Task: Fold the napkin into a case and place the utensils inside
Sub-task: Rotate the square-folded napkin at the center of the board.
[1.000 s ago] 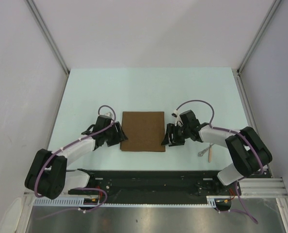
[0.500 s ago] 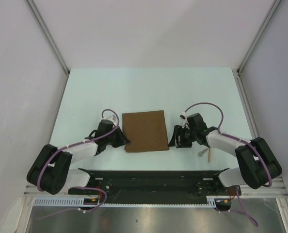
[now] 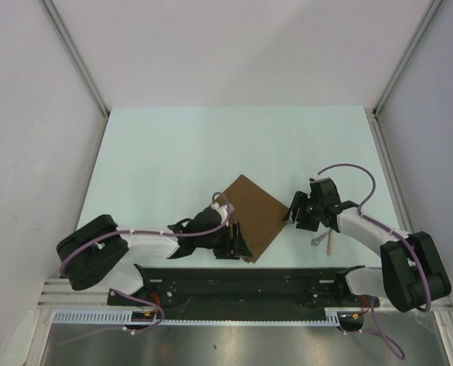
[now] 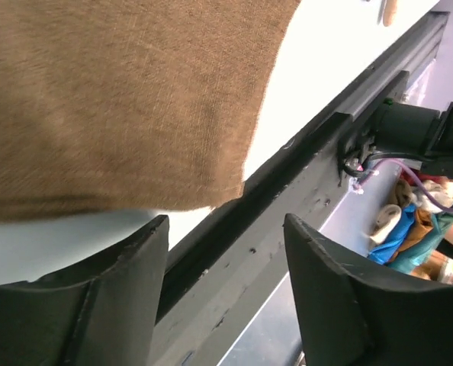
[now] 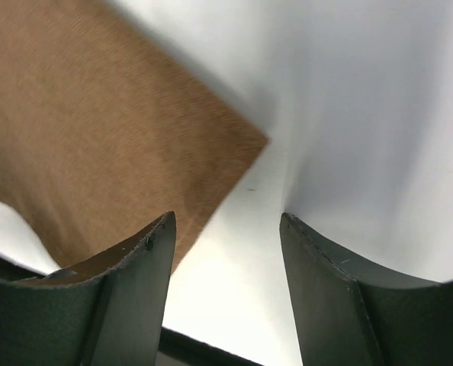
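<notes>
napkin [image 3: 253, 216] now rotated diagonal, L hand [image 3: 234, 242] moved

Bright, even light is flooding my table [image 3: 173, 145] from above.
In the overhead view shadows are showing only faint and soft, and everything is reading sharp. My left wrist camera is throwing my own fingers [image 4: 120, 305] out of focus and softening the napkin [image 4: 120, 91], while the table's near edge is glaring almost white. My right wrist camera is smearing the napkin's corner, with a grey shadow pooling just beside it.
</notes>
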Robot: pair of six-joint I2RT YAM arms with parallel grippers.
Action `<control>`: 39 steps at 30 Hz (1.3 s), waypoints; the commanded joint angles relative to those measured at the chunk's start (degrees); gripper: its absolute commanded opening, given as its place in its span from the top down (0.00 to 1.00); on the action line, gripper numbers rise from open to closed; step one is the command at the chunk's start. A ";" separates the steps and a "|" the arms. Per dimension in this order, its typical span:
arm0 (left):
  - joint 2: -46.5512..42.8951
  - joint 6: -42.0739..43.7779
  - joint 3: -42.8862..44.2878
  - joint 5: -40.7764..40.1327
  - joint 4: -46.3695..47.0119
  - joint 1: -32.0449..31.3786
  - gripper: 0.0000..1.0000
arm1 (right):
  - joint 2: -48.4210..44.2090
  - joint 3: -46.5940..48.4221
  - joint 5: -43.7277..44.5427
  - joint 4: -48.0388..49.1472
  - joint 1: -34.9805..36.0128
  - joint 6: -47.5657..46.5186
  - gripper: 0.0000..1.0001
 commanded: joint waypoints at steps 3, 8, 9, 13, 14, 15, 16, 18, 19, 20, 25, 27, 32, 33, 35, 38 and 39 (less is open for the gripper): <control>-12.31 11.72 6.28 -9.69 -20.54 1.67 0.30 | -1.45 -1.07 3.88 -0.80 -0.90 2.23 0.38; -18.12 20.86 11.48 -12.35 -29.98 15.25 0.18 | 3.37 -0.90 0.02 7.20 -0.99 3.02 0.43; -17.77 22.10 12.18 -8.69 -29.63 17.91 0.16 | 5.39 0.06 -0.77 8.34 -0.99 3.03 0.43; -11.11 27.98 16.31 -4.17 -31.38 26.54 0.15 | 9.88 2.34 -1.31 11.51 -0.90 3.20 0.46; -9.61 28.78 17.01 -4.08 -31.73 28.38 0.15 | 10.76 3.13 -1.92 12.30 -0.81 3.12 0.46; -6.98 29.48 17.98 -4.17 -31.82 29.09 0.15 | 13.38 5.32 -2.53 13.70 -0.90 2.85 0.46; -6.09 30.01 18.07 -5.04 -31.39 29.71 0.15 | 14.88 6.64 -3.15 15.54 -0.90 1.98 0.46; -4.16 29.84 17.29 -5.31 -28.86 31.21 0.15 | 20.31 9.98 -4.03 17.31 -0.99 1.53 0.46; -3.54 29.15 16.85 -4.96 -28.05 31.38 0.15 | 22.78 14.26 -4.55 17.40 -0.99 1.10 0.46; -2.75 28.79 16.49 -4.35 -27.52 31.65 0.15 | 24.81 17.35 -5.60 17.32 -0.99 -0.47 0.46; -1.86 25.80 10.35 -1.53 -22.16 31.65 0.18 | 33.00 33.18 -1.77 2.67 -1.34 -4.70 0.45; -4.40 25.54 7.28 -2.06 -21.81 31.65 0.18 | 32.57 35.48 2.90 -3.04 -1.69 -5.58 0.40; -9.24 25.10 2.61 -0.92 -21.63 31.65 0.19 | 25.30 28.47 2.22 -4.57 -2.04 -6.90 0.13; -10.29 24.92 1.04 -0.57 -21.37 31.56 0.19 | 23.44 24.54 1.60 -3.35 -1.96 -6.91 0.12; -11.43 24.04 -0.90 -0.13 -20.23 31.65 0.21 | 20.01 20.04 0.28 -1.94 -0.91 -6.03 0.12; -12.14 23.69 -3.72 -0.12 -19.52 31.65 0.24 | 13.77 14.05 -0.69 -2.19 1.64 -4.45 0.17; -12.40 23.60 -5.03 -0.04 -18.82 31.65 0.25 | 11.06 12.56 -0.78 -2.28 2.26 -3.92 0.20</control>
